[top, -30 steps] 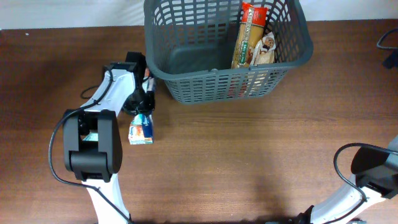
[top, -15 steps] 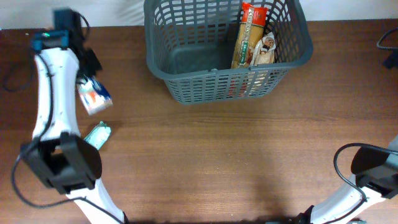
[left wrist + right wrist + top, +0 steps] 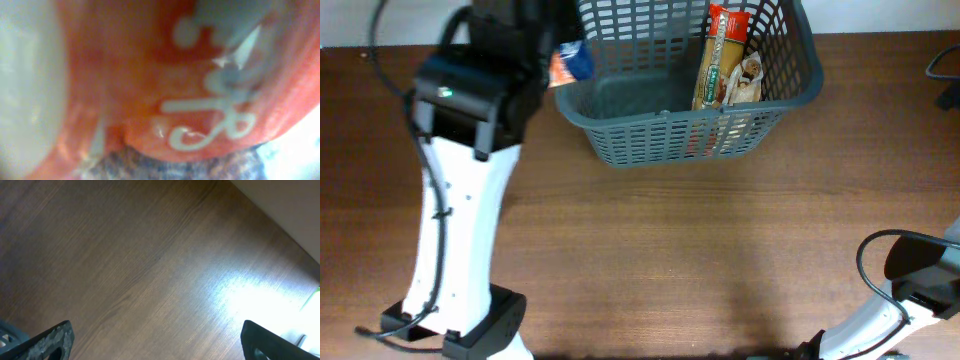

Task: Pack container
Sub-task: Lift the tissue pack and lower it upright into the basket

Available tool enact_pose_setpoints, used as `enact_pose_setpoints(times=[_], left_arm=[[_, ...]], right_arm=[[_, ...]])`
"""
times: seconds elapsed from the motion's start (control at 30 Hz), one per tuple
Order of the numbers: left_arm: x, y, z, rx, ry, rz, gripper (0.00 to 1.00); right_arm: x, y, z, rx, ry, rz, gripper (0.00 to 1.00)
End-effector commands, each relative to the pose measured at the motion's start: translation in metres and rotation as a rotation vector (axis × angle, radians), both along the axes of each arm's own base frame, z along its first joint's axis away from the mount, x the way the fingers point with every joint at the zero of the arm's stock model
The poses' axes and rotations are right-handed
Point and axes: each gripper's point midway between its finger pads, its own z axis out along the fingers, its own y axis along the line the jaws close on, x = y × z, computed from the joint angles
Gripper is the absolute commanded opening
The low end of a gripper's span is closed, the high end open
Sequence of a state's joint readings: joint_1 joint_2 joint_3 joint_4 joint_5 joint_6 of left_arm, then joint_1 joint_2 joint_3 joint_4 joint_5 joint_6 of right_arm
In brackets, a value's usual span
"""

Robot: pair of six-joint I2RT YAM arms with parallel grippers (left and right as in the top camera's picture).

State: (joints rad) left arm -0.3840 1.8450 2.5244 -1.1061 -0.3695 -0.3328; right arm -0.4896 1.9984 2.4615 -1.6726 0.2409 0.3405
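Fingers of the left gripper [image 3: 556, 48] were clamped on a small orange-and-blue packet [image 3: 570, 63], held at the left rim of the large dark grey lattice plastic basket [image 3: 640, 140]. The basket sat at the far edge of the brown wooden table [image 3: 720, 250]. The right gripper [image 3: 160, 347] hung wide open, holding nothing.

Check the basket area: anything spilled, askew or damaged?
Nothing spilled or damaged. The pasta pack leans tilted on end in the right half of the basket, not flat. The orange-and-blue packet hangs at the left rim, not yet set down.
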Motion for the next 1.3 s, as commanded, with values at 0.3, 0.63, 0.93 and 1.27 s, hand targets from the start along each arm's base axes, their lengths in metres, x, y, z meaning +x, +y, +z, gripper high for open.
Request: enact_pose_setpoints(times=[0.3, 0.63, 0.93, 1.27], left_arm=[[0.081, -0.054, -0.068, 0.038, 0.032, -0.071, 0.03], [0.109, -0.084, -0.154, 0.035, 0.201, -0.143, 0.15], [0.107, -0.087, -0.198, 0.063, 0.321, -0.161, 0.27], [0.103, -0.086, -0.210, 0.079, 0.362, -0.160, 1.00]], right_arm=[[-0.001, 0.001, 0.002, 0.003, -0.011, -0.008, 0.99], [-0.001, 0.001, 0.002, 0.003, -0.011, -0.008, 0.99], [-0.001, 0.001, 0.002, 0.003, -0.011, -0.008, 0.99], [-0.001, 0.001, 0.002, 0.003, -0.011, -0.008, 0.99]])
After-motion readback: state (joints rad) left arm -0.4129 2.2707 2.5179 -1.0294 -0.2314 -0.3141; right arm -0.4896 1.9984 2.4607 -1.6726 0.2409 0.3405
